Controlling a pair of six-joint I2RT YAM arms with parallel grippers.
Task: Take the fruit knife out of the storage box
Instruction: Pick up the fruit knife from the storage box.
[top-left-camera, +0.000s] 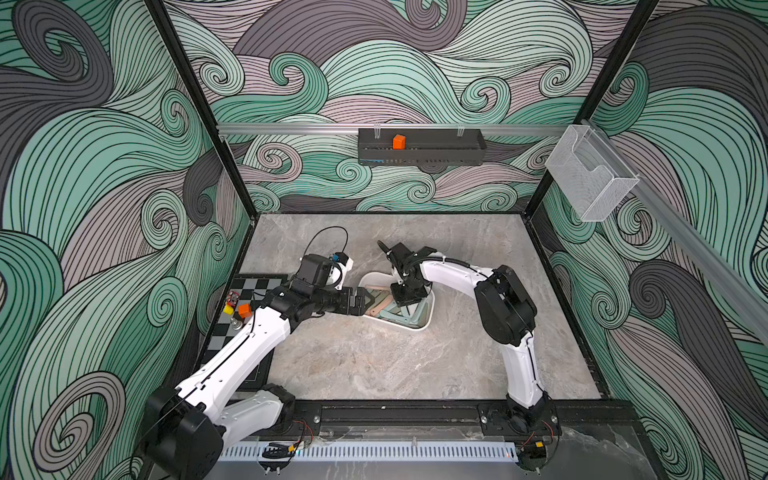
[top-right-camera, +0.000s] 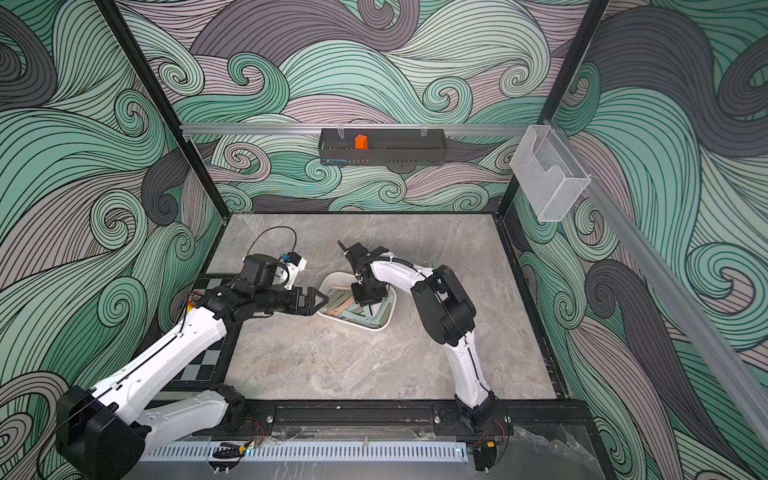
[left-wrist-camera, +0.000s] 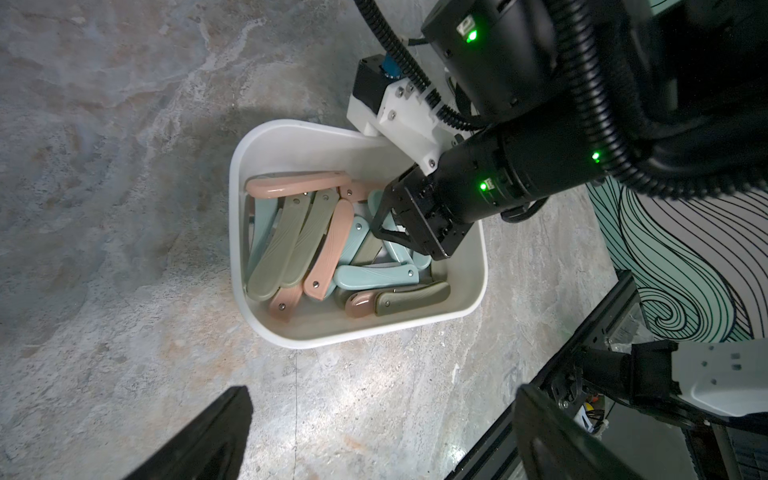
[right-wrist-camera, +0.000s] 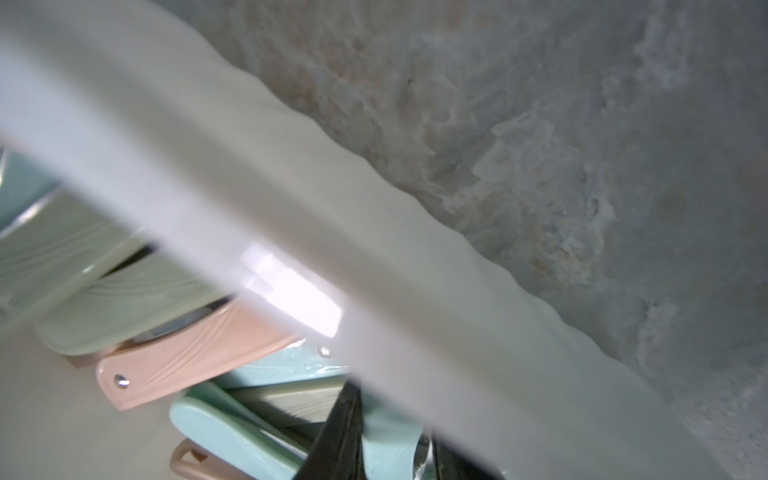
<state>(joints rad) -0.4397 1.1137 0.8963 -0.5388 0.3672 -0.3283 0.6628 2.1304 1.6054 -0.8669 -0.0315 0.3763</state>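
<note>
The white storage box (top-left-camera: 399, 325) (top-right-camera: 353, 326) (left-wrist-camera: 233, 232) sits mid-table and holds several folded fruit knives in pink (left-wrist-camera: 328, 253), olive green (left-wrist-camera: 278, 257) and light blue. My right gripper (left-wrist-camera: 384, 235) (right-wrist-camera: 392, 415) reaches down into the box's right end. Its two dark fingers are part open on either side of a light blue fruit knife (right-wrist-camera: 395, 457) (left-wrist-camera: 398, 250) that still lies among the others. The blurred box rim (right-wrist-camera: 291, 216) crosses the right wrist view. My left gripper (top-left-camera: 369, 301) (top-right-camera: 321, 300) (left-wrist-camera: 382, 399) hovers wide open just outside the box's left end, with nothing in it.
A checkerboard mat (top-left-camera: 249, 286) with small coloured blocks (top-left-camera: 239, 309) lies at the table's left edge under the left arm. On the back wall hangs a black slotted tray (top-left-camera: 422, 151) holding an orange block (top-left-camera: 399, 142). A wire basket (top-left-camera: 590, 174) hangs on the right wall.
</note>
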